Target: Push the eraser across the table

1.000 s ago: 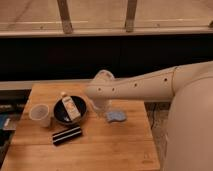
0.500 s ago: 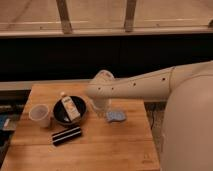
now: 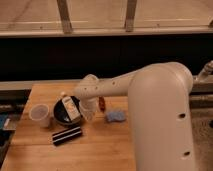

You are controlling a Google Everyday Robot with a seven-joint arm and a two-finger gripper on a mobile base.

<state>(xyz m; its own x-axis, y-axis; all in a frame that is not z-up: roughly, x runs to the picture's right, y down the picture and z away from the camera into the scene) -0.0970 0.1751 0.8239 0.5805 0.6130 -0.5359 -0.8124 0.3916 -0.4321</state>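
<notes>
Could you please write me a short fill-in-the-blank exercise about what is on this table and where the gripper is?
1. The gripper hangs between the black bowl and the light-____ sponge pad.
2. A small carton lies slanted inside the ____.
3. The long ____ eraser lies on the table, nearer the camera than the bowl.
4. The pale cup stands to the ____ of the bowl.
Missing words: blue; bowl; black; left.
</notes>
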